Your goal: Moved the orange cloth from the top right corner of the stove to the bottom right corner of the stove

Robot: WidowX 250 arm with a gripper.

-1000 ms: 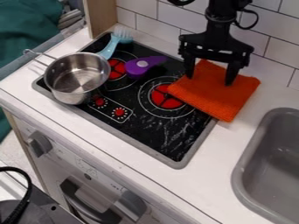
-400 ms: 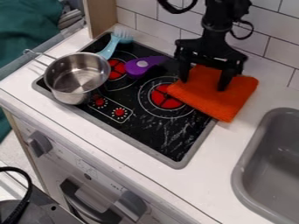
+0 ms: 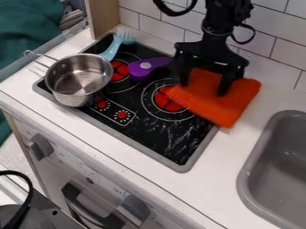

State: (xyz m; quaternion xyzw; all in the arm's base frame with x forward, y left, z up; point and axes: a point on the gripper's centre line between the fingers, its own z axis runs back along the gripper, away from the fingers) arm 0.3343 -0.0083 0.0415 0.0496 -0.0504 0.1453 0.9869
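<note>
Running across the frame, the white counter lies just as it did, and so does the black stove set in it, whose near right corner, the cloth's goal, is low in the frame, a little right of its middle. The orange cloth is what has changed: it has slid slightly toward the lower left, its left part now reaching further over the red burner while its right part rests on the counter. It sits right of centre in the frame, still by the stove's far right corner, so the task looks barely begun. The black claw, above the middle and right of it, has come down and leftward with it, fingers apart and their tips against the fabric. That suggests the fabric is being dragged by contact. The next move probably calls for keeping the fingers apart and pressed on the cloth while pulling it toward the bottom of the frame; a light press could let the fabric slip or bunch.
</note>
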